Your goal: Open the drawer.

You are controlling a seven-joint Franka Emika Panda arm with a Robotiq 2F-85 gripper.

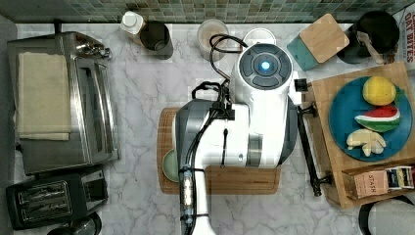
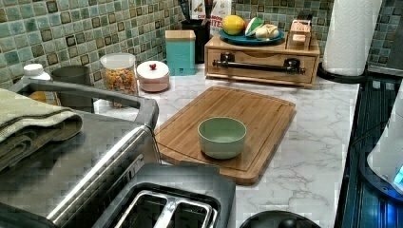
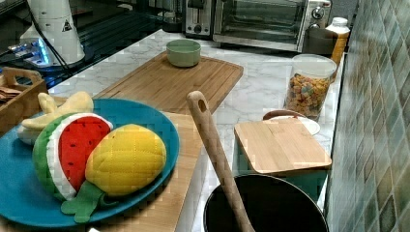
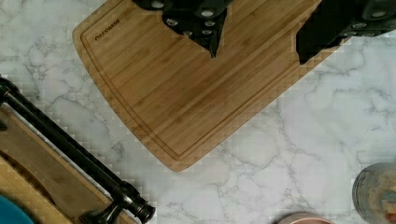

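Inspection finding: the task is not yet begun in any physical sense. The drawer [image 2: 261, 61] sits fully closed in its small wooden cabinet, its front flush with the frame in the left view, at the far end of the marble counter [image 2: 309, 156] against the tiled wall. Its long black bar handle [image 2: 259, 65] runs across the front, untouched; in the top view the same bar lies along the cabinet's edge just beyond my arm's white housing. On the flat top above the drawer stands a blue plate [image 2: 247, 39] of toy fruit, and a box of tea bags [image 2: 298, 33] rests beside it. My pincer [image 4: 257, 53] hangs above the bamboo cutting board [image 4: 187, 93], its two black fingers [image 4: 212, 44] spread with a clear gap between them and holding nothing. In the wrist view the handle lies well apart from my fingertips, with a strip of bare marble between the board's rounded corner and the drawer front. A green bowl [image 2: 222, 137] stands on the board's near end in the left view, away from my likely line of travel. Remaining, by my judgement: cross to the handle, lower with the fingers astride the bar, close on it, then pull straight outward from the cabinet. Everything of the task is left.
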